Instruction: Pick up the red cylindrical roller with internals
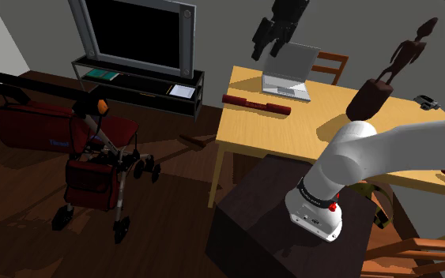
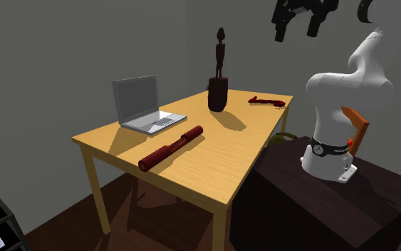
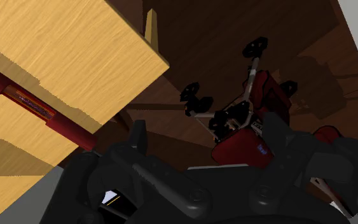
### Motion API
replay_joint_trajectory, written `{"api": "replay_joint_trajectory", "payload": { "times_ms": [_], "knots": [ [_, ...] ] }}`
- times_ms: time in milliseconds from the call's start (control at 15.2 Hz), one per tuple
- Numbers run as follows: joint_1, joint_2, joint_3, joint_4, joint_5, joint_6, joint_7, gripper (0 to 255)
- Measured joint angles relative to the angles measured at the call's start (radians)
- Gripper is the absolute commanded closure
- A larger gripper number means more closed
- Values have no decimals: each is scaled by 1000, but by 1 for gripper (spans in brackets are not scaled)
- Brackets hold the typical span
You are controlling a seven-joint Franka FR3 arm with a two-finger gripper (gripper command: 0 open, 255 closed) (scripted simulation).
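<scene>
The red roller (image 1: 256, 104) lies flat on its side on the wooden table (image 1: 276, 138), just beside the open laptop (image 1: 290, 75), on the keyboard side. I think it lies like that so it will not roll off. Its long sides are bare, so my fingers could close across it. Through a gap in the roller I can see some bright bits inside. My gripper (image 1: 269, 47) hangs high up, well above the laptop and far from the roller. My two black fingers stand apart and hold nothing. My white arm goes up from the dark box stand (image 1: 248, 217) and bends over toward the laptop. My hand is tipped, so my wrist camera sees the table edge, the roller and a red walker (image 3: 247, 127) on the floor.
</scene>
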State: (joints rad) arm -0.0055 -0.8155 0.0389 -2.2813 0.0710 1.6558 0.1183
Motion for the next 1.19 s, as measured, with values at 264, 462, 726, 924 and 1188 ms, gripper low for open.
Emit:
{"api": "replay_joint_trajectory", "payload": {
  "times_ms": [264,462,726,924,1188],
  "knots": [
    [-4,16,-41,-39,-22,42,-60,0],
    [-10,30,-95,-91,-52,92,-141,0],
    [-18,71,-170,-140,-91,163,-251,0],
    [-27,118,-232,-174,-122,230,-339,0],
    [-28,209,-305,-182,-149,311,-444,0]
  ]
}}
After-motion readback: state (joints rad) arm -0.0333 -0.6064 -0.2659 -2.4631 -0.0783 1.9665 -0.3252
